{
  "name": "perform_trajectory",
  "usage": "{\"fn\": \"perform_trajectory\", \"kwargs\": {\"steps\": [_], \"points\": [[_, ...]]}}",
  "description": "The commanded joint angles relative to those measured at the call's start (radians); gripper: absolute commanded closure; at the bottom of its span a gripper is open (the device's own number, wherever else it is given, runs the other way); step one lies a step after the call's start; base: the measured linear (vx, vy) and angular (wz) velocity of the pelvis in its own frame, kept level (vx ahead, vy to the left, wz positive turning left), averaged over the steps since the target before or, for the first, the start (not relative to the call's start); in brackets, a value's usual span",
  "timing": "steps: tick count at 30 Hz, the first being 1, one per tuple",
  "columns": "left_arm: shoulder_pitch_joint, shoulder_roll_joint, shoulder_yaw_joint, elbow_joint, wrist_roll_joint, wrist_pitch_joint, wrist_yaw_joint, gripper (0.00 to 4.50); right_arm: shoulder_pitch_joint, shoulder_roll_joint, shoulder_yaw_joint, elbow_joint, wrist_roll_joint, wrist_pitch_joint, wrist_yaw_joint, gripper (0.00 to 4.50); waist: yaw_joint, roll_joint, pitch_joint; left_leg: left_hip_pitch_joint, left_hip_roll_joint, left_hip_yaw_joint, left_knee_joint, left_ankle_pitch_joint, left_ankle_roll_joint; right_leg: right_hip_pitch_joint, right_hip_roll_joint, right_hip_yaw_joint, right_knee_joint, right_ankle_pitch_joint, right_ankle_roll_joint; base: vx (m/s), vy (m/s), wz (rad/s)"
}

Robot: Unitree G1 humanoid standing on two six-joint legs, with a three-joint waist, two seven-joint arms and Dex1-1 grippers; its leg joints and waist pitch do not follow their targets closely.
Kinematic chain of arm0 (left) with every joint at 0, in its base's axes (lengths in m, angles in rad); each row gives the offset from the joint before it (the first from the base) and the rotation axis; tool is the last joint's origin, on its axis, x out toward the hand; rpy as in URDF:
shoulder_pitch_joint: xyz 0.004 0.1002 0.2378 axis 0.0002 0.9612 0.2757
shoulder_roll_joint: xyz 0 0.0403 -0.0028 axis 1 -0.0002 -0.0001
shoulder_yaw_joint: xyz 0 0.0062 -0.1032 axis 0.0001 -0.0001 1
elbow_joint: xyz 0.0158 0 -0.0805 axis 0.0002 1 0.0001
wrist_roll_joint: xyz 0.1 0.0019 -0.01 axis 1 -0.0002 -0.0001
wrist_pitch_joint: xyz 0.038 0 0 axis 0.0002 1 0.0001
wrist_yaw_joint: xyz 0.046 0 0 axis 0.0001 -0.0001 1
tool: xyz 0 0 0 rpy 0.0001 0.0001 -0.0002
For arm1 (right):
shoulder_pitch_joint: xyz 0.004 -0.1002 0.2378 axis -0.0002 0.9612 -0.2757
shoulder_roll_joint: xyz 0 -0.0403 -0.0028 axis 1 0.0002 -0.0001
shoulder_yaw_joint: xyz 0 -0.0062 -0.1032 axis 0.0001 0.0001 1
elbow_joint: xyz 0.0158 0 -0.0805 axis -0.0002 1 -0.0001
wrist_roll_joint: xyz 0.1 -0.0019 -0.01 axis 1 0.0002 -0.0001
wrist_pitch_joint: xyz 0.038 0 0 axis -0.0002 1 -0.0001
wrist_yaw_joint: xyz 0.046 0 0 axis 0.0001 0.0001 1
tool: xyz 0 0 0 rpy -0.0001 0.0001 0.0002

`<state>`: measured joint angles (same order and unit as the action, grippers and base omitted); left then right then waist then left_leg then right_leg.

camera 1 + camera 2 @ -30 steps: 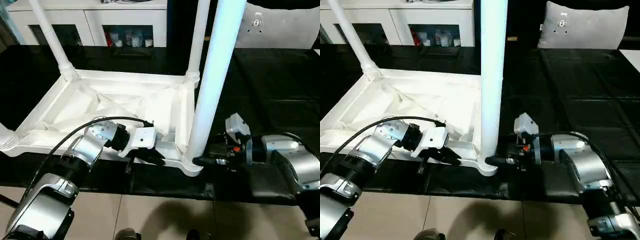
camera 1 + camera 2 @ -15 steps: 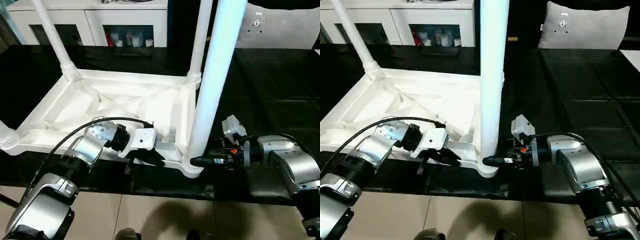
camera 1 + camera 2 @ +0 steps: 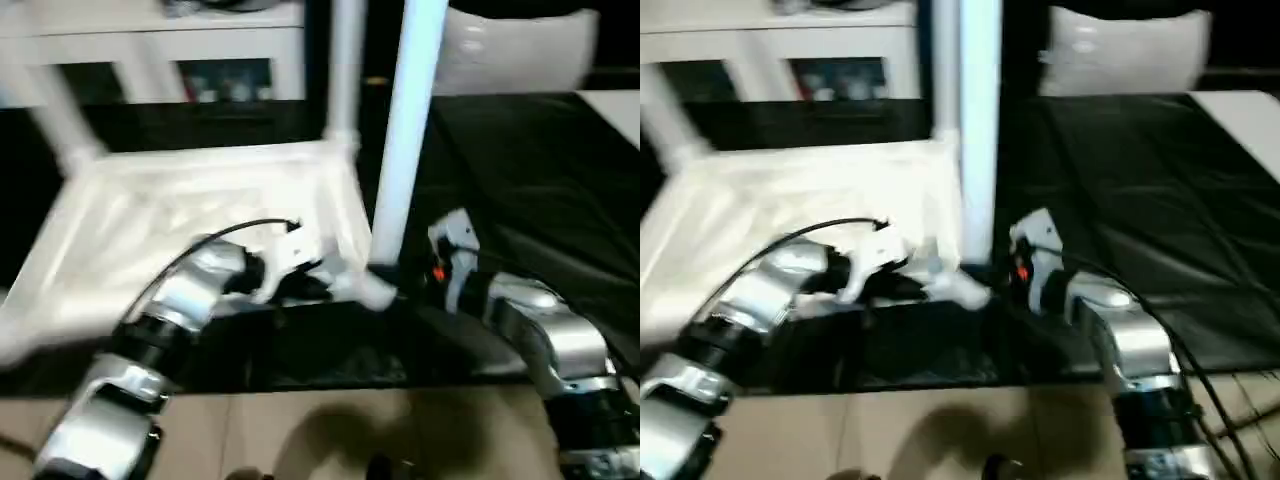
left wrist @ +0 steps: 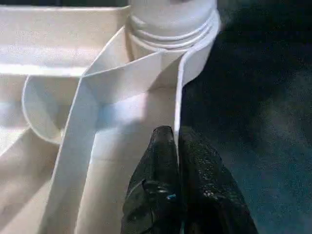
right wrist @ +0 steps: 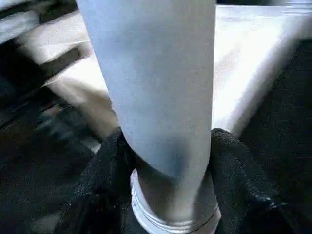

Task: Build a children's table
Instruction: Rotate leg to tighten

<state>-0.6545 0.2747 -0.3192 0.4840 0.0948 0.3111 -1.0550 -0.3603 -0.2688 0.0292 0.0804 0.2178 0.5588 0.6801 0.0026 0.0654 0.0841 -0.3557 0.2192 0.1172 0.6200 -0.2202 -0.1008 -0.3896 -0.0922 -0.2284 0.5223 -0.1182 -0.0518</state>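
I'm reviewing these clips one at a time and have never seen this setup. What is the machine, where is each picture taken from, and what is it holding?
This is a humanoid robot with two silver arms, each ending in a gripper of two black fingers. The two wide pictures come from a stereo camera on its head, looking down over the forearms. The two close pictures come from cameras on its wrists.

A small white children's table lies upside down on a black-covered work surface, its legs pointing up. The left gripper is shut on the thin rim of the tabletop, beside a corner socket. The right gripper has a finger on each side of the nearest leg, just above its socket. A white cabinet stands behind.
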Motion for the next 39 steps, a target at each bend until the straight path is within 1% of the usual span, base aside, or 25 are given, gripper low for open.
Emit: {"fn": "perform_trajectory", "kwargs": {"steps": [1, 2, 4, 5, 6, 7, 8, 10, 11, 12, 13, 14, 16, 18, 20, 22, 24, 26, 28, 29, 31, 33, 34, 36, 39], "points": [[-0.017, -0.086, 0.031, -0.085, -0.011, 0.056, 0.130, 4.50, -0.042, 0.115, 0.028, 0.025, -0.035, 0.042, -0.176, 2.54, -0.013, 0.003, -0.068, -0.008, 0.041, -0.014, -0.093, -0.354, 0.047, 0.077, -0.068, 0.059, -0.064, -0.494, 0.061, 0.000, 0.000, 0.00], [-0.017, -0.101, 0.035, -0.093, -0.008, 0.075, 0.159, 4.50, -0.050, 0.137, 0.020, 0.034, -0.045, 0.043, -0.220, 2.54, -0.028, -0.006, -0.065, -0.001, 0.009, -0.003, -0.076, -0.330, 0.034, 0.070, -0.071, 0.044, -0.088, -0.556, 0.059, 0.000, 0.000, 0.00], [-0.022, -0.129, 0.040, -0.094, 0.000, 0.091, 0.204, 4.50, -0.070, 0.171, 0.004, 0.062, -0.053, 0.034, -0.285, 2.54, -0.036, -0.008, -0.069, 0.002, -0.015, 0.008, -0.061, -0.279, 0.041, 0.067, -0.073, 0.033, -0.101, -0.589, 0.071, 0.000, 0.000, 0.00], [-0.026, -0.162, 0.048, -0.099, 0.013, 0.107, 0.259, 4.50, -0.091, 0.202, -0.008, 0.091, -0.062, 0.015, -0.337, 2.54, -0.044, -0.004, -0.072, -0.001, -0.016, 0.009, -0.062, -0.234, 0.065, 0.066, -0.070, 0.032, -0.104, -0.561, 0.066, 0.000, 0.000, 0.00], [-0.027, -0.175, 0.046, -0.111, 0.022, 0.119, 0.282, 4.50, -0.100, 0.214, -0.006, 0.105, -0.070, -0.032, -0.339, 2.54, -0.047, -0.005, -0.074, -0.004, -0.013, 0.008, -0.063, -0.223, 0.071, 0.068, -0.067, 0.033, -0.101, -0.538, 0.063, 0.000, 0.000, 0.00], [-0.027, -0.175, 0.043, -0.114, 0.025, 0.120, 0.283, 4.50, -0.100, 0.215, -0.004, 0.108, -0.069, -0.050, -0.333, 2.20, -0.049, -0.004, -0.075, -0.007, -0.008, 0.006, -0.066, -0.212, 0.082, 0.068, -0.067, 0.037, -0.095, -0.506, 0.057, 0.000, 0.000, 0.00], [-0.027, -0.173, 0.041, -0.116, 0.027, 0.116, 0.285, 4.50, -0.100, 0.218, -0.007, 0.109, -0.066, -0.066, -0.331, 1.99, -0.050, -0.003, -0.080, -0.017, -0.005, 0.002, -0.068, -0.178, 0.094, 0.077, -0.068, 0.044, -0.082, -0.453, 0.045, 0.000, 0.000, 0.00], [-0.025, -0.165, 0.036, -0.123, 0.029, 0.113, 0.286, 4.50, -0.096, 0.224, -0.019, 0.102, -0.053, -0.061, -0.330, 1.83, -0.048, -0.004, -0.087, -0.023, -0.004, 0.000, -0.067, -0.126, 0.108, 0.079, -0.069, 0.053, -0.068, -0.381, 0.022, 0.000, 0.000, 0.00], [-0.022, -0.158, 0.033, -0.132, 0.032, 0.117, 0.283, 4.50, -0.092, 0.229, -0.026, 0.092, -0.054, -0.053, -0.327, 1.76, -0.041, -0.004, -0.098, -0.030, -0.002, -0.002, -0.063, -0.023, 0.134, 0.080, -0.069, 0.065, -0.042, -0.249, -0.031, 0.000, 0.000, 0.00], [-0.018, -0.150, 0.030, -0.138, 0.034, 0.117, 0.277, 4.50, -0.085, 0.227, -0.027, 0.081, -0.056, -0.059, -0.316, 1.63, -0.039, -0.004, -0.100, -0.032, -0.001, -0.003, -0.061, 0.014, 0.146, 0.079, -0.069, 0.068, -0.032, -0.201, -0.048, 0.000, 0.000, 0.00], [-0.017, -0.148, 0.030, -0.140, 0.034, 0.117, 0.276, 4.50, -0.083, 0.225, -0.026, 0.078, -0.055, -0.060, -0.314, 1.63, -0.035, -0.003, -0.102, -0.036, 0.003, -0.006, -0.058, 0.079, 0.172, 0.079, -0.068, 0.072, -0.015, -0.119, -0.079, 0.000, 0.000, 0.00], [-0.012, -0.136, 0.026, -0.145, 0.032, 0.114, 0.270, 4.50, -0.073, 0.215, -0.024, 0.063, -0.050, -0.068, -0.300, 1.42, -0.030, -0.005, -0.101, -0.034, 0.000, -0.003, -0.055, 0.106, 0.191, 0.075, -0.066, 0.074, -0.011, -0.083, -0.095, 0.000, 0.000, 0.00], [-0.004, -0.122, 0.022, -0.151, 0.028, 0.097, 0.254, 4.50, -0.061, 0.199, -0.027, 0.049, -0.038, -0.083, -0.280, 1.28, -0.025, -0.004, -0.101, -0.036, 0.000, -0.002, -0.054, 0.115, 0.201, 0.077, -0.068, 0.077, -0.005, -0.076, -0.104, 0.000, 0.000, 0.00], [0.002, -0.111, 0.024, -0.155, 0.022, 0.098, 0.244, 4.50, -0.049, 0.178, -0.028, 0.036, -0.028, -0.102, -0.246, 1.18, -0.008, -0.001, -0.098, -0.030, 0.003, 0.003, -0.055, 0.097, 0.208, 0.073, -0.066, 0.077, -0.010, -0.110, -0.098, 0.000, 0.000, 0.00], [0.002, -0.085, 0.024, -0.140, 0.014, 0.064, 0.215, 4.50, -0.023, 0.126, -0.027, 0.004, 0.002, -0.115, -0.149, 0.98, 0.002, -0.003, -0.092, -0.022, 0.005, 0.010, -0.060, 0.032, 0.192, 0.070, -0.063, 0.077, -0.024, -0.192, -0.080, 0.000, 0.000, 0.00], [0.000, -0.077, 0.025, -0.132, 0.011, 0.053, 0.205, 4.50, -0.014, 0.106, -0.026, -0.008, 0.012, -0.115, -0.112, 0.90, 0.005, -0.003, -0.090, -0.023, 0.006, 0.010, -0.062, 0.011, 0.182, 0.071, -0.064, 0.077, -0.026, -0.223, -0.075, 0.000, 0.000, 0.00], [-0.007, -0.056, 0.025, -0.106, -0.001, 0.023, 0.167, 4.50, 0.004, 0.048, -0.022, -0.022, 0.019, -0.132, -0.031, 0.69, 0.014, -0.006, -0.085, -0.016, 0.002, 0.015, -0.066, -0.045, 0.151, 0.067, -0.062, 0.078, -0.041, -0.308, -0.049, 0.000, 0.000, 0.00], [-0.022, -0.027, 0.020, -0.048, -0.019, -0.057, 0.094, 4.50, 0.023, -0.050, -0.021, -0.014, 0.037, -0.169, 0.107, 0.51, 0.019, -0.009, -0.084, -0.017, -0.003, 0.017, -0.066, -0.071, 0.150, 0.068, -0.058, 0.076, -0.048, -0.344, -0.024, 0.000, 0.000, 0.00], [-0.026, -0.013, 0.011, -0.031, -0.021, -0.096, 0.055, 4.50, 0.027, -0.084, -0.020, -0.010, 0.048, -0.173, 0.157, 0.38, 0.024, -0.009, -0.083, -0.014, -0.003, 0.018, -0.068, -0.095, 0.151, 0.064, -0.057, 0.077, -0.053, -0.376, -0.013, 0.000, 0.000, 0.00], [-0.027, -0.002, 0.003, -0.024, -0.021, -0.112, 0.028, 4.50, 0.029, -0.107, -0.019, -0.009, 0.054, -0.173, 0.190, 0.21, 0.026, -0.011, -0.082, -0.016, -0.004, 0.018, -0.069, -0.101, 0.146, 0.066, -0.056, 0.076, -0.053, -0.387, -0.007, 0.000, 0.000, 0.00], [-0.027, 0.021, -0.012, -0.014, -0.031, -0.154, -0.038, 4.50, 0.029, -0.148, -0.015, -0.006, 0.070, -0.171, 0.252, 0.11, 0.030, -0.010, -0.084, -0.012, -0.006, 0.020, -0.068, -0.103, 0.140, 0.062, -0.056, 0.075, -0.058, -0.403, -0.007, 0.000, 0.000, 0.00], [-0.025, 0.038, -0.023, -0.009, -0.039, -0.180, -0.087, 4.50, 0.027, -0.174, -0.012, -0.004, 0.079, -0.166, 0.295, 0.03, 0.037, -0.010, -0.086, -0.013, -0.002, 0.019, -0.069, -0.092, 0.144, 0.063, -0.058, 0.079, -0.053, -0.387, -0.012, 0.000, 0.000, 0.00], [-0.025, 0.050, -0.030, -0.002, -0.046, -0.214, -0.125, 4.50, 0.025, -0.192, -0.007, -0.002, 0.084, -0.164, 0.324, 0.03, 0.043, -0.009, -0.088, -0.009, 0.001, 0.018, -0.069, -0.079, 0.148, 0.058, -0.057, 0.081, -0.051, -0.371, -0.022, 0.000, 0.000, 0.00], [-0.028, 0.073, -0.050, 0.015, -0.056, -0.265, -0.201, 4.50, 0.020, -0.232, 0.014, 0.008, 0.085, -0.179, 0.387, 0.03, 0.053, -0.008, -0.091, -0.012, 0.004, 0.018, -0.068, -0.064, 0.152, 0.061, -0.059, 0.083, -0.044, -0.348, -0.035, 0.000, 0.000, 0.00], [-0.035, 0.098, -0.078, 0.039, -0.054, -0.344, -0.275, 4.50, 0.014, -0.276, 0.048, 0.022, 0.078, -0.205, 0.474, 0.03, 0.070, -0.009, -0.093, -0.010, 0.011, 0.019, -0.068, -0.047, 0.162, 0.056, -0.061, 0.089, -0.035, -0.313, -0.057, 0.000, 0.000, 0.00]]}}
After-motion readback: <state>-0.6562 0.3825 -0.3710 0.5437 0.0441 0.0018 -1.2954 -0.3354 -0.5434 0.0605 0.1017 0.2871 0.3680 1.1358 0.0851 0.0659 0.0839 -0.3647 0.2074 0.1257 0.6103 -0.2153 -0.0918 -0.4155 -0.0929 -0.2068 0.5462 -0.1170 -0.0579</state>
